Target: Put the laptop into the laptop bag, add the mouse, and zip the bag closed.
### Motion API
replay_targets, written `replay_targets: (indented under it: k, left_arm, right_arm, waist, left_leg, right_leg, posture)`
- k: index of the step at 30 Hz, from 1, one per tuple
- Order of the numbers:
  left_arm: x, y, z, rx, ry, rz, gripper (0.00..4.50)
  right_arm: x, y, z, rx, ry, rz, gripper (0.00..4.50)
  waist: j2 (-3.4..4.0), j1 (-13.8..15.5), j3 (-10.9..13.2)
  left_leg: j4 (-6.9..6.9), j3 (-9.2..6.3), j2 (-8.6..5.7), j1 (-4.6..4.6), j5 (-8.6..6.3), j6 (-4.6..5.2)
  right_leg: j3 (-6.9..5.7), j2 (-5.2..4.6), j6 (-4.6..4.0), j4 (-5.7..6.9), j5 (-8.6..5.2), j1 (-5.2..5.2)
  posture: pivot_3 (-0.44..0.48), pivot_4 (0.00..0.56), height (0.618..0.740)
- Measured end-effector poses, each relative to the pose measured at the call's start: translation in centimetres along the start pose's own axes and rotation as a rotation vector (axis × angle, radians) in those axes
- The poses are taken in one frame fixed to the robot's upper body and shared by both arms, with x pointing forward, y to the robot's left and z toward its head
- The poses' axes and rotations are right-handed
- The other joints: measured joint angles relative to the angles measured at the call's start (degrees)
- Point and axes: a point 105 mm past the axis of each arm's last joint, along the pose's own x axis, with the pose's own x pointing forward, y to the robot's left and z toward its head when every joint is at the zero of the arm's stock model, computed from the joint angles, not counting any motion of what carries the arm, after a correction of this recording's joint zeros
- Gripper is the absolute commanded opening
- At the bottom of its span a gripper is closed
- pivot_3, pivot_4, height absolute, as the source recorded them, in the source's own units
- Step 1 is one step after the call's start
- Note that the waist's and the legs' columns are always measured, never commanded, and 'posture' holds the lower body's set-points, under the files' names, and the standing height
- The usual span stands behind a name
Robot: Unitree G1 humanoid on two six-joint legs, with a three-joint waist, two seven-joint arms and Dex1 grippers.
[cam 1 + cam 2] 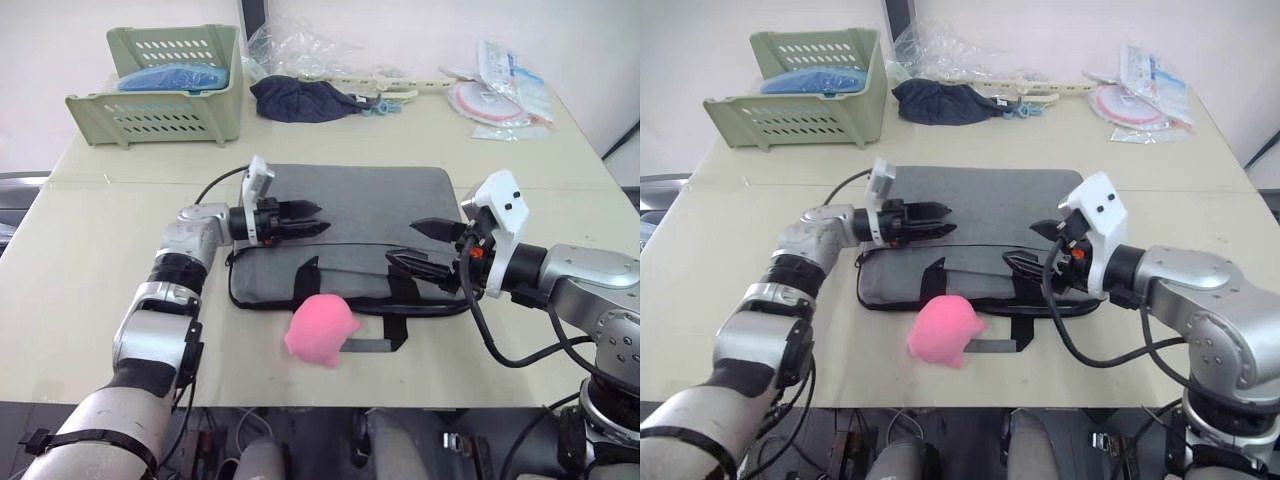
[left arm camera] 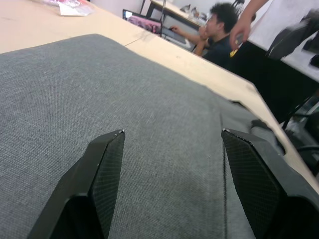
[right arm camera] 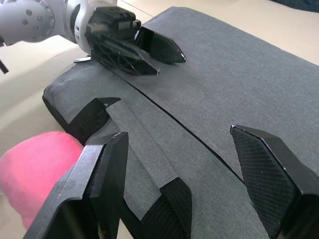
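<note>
The grey laptop bag (image 1: 370, 200) lies flat in the middle of the table, its black strap handles (image 1: 404, 291) toward the front edge. My left gripper (image 1: 322, 218) hovers open just over the bag's left part, nothing between its fingers; the left wrist view shows it (image 2: 172, 133) above the grey fabric (image 2: 164, 99). My right gripper (image 1: 400, 242) is open over the bag's right front, close to a handle. In the right wrist view it (image 3: 178, 132) spans the bag's dark seam line (image 3: 164, 117), facing the left gripper (image 3: 144, 50). The laptop and the mouse are out of view.
A pink fluffy blob (image 1: 320, 330) sits against the bag's front edge. At the back stand a green basket (image 1: 160, 85), a dark navy cloth bundle (image 1: 300, 98) and plastic packets (image 1: 500, 95). People (image 2: 219, 30) are beyond the table's end.
</note>
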Motion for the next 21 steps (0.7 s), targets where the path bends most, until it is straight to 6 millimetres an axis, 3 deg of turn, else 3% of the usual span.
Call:
replay_targets:
  k: [3, 4, 5, 7, 12, 21]
  left_arm:
    - [0.6, -0.2, 0.4, 0.019, -0.038, -0.017, 1.26]
    - [0.9, -0.4, 0.4, 0.028, -0.048, -0.030, 1.17]
    - [1.1, -0.5, 0.4, 0.033, -0.052, -0.037, 0.54]
    - [1.4, -0.8, 0.3, 0.043, -0.052, -0.051, 0.06]
    - [3.0, -1.6, -0.8, 0.046, -0.037, -0.099, 0.06]
    - [3.3, -1.3, -2.6, 0.125, 0.029, -0.043, 0.06]
  right_arm:
    - [0.1, 0.0, -0.3, 0.013, 0.003, -0.009, 3.67]
    - [0.1, 0.0, -0.4, 0.021, 0.003, -0.016, 3.67]
    - [0.2, 0.0, -0.4, 0.024, 0.001, -0.016, 3.67]
    - [0.2, 0.0, -0.4, 0.026, 0.000, -0.018, 3.67]
    - [0.3, -0.1, -0.6, 0.035, 0.003, -0.036, 3.67]
    - [0.1, -0.3, -2.6, 0.086, 0.042, -0.068, 3.67]
  waist:
    - [0.00, 0.0, 0.0]
    - [0.00, 0.0, 0.0]
    - [0.00, -0.1, 0.0]
    - [0.00, -0.1, 0.0]
    - [0.00, 0.0, 0.0]
    - [-0.01, 0.0, -0.1]
  left_leg:
    - [0.04, 0.00, -0.02, -0.01, 0.00, 0.04]
    - [0.05, -0.01, -0.01, -0.02, 0.00, 0.05]
    - [0.05, -0.01, -0.02, -0.01, 0.00, 0.06]
    - [0.06, -0.03, -0.01, 0.00, 0.00, 0.06]
    - [0.15, -0.07, -0.02, -0.01, -0.01, 0.09]
    - [0.18, -0.15, -0.02, 0.11, -0.05, 0.17]
  right_leg:
    - [0.00, -0.01, 0.01, 0.00, 0.01, 0.01]
    - [0.00, -0.02, 0.02, 0.00, 0.01, 0.01]
    - [0.01, -0.01, 0.02, 0.01, 0.01, 0.01]
    - [0.01, -0.01, 0.02, 0.03, 0.01, 0.01]
    - [0.01, -0.02, 0.02, 0.05, 0.02, 0.06]
    - [0.05, -0.05, 0.04, 0.06, 0.05, 0.49]
  posture:
    - [0.000, 0.150, 0.740]
    - [0.000, 0.150, 0.740]
    - [0.000, 0.150, 0.740]
    - [0.000, 0.150, 0.740]
    - [0.000, 0.150, 0.740]
    - [0.000, 0.150, 0.740]
